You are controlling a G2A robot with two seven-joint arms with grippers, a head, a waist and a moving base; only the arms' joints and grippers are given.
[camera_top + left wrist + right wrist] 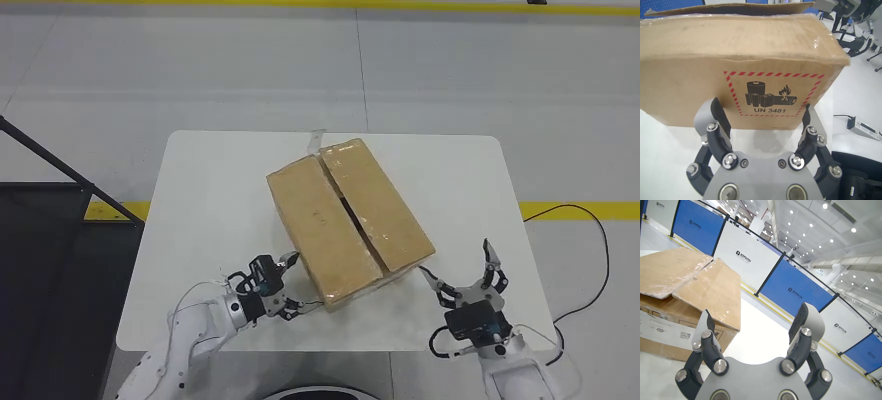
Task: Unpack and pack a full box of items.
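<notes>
Top view, looking down on a white surface (220, 180): a closed cardboard box (350, 220) lies at an angle near the middle, its two long top flaps (322, 225) meeting along a seam that runs the length of the lid. The left hand (297, 282) sits at the near end of the box's left long side, released, its two fingers spread wide on either side of that end's corner region. The right hand (462, 268) is also released, fingers splayed, just off the box's other near corner and apart from it, with bare surface between them. From the left wrist, the left hand (761, 106) faces the box (734, 47) squarely; a red-dashed warning label (772, 94) with battery and flame symbols sits on the long side panel between the parted fingertips (715, 106), which reach right up to the cardboard, though whether they touch it cannot be told. The surface (668, 151) shows white beneath the fingers. From the right wrist, the right hand (755, 309) is tilted upward toward the hall beyond, while the box (687, 275) stands off to one finger's side, nothing held between the ribbed pads. Clear tape (677, 279) glints over the seam, where one flap edge rides slightly above the other. A black cable (590, 260) loops across the floor beside the surface.
</notes>
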